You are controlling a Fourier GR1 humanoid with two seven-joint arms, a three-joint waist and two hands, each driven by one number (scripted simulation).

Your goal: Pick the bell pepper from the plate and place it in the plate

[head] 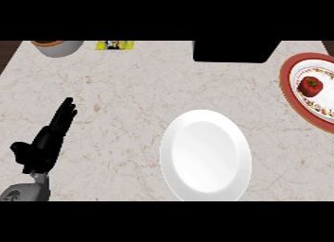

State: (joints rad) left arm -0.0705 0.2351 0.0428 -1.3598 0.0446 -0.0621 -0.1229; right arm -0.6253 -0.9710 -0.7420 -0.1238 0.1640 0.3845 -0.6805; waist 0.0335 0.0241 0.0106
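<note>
A small red bell pepper [311, 85] with a dark stem end sits on a round plate with a broad red rim and a patterned inner border [284, 85], at the far right of the counter, where the view's edge cuts the plate off. The pepper rests on the plate's white centre, toward its left and upper part, and nothing is touching it.

To the lower left of that plate, apart from it, a plain white glossy plate [206, 156] lies near the middle of the counter with nothing on it. Both plates rest on a pale, marble-patterned counter top [127, 94] with faint brownish veins; dark wood-toned surfaces show beyond its upper corners.

The robot's black left hand [47, 142] is at the left side of the counter, well apart from both plates and from the pepper. Its fingers are stretched out straight and close together, pointing up and slightly right, with the thumb sticking out to the left. It grasps nothing. Its grey forearm [26, 191] comes in from the lower left corner.

Along the counter's far edge, a grey bowl with an orange-brown inside [57, 47] stands at the upper left, partly cut off. Just to its right lies a small yellow packet with dark print [115, 45]. Farther right, a black, blocky object [235, 51] stands above the white plate; what it is cannot be told.
</note>
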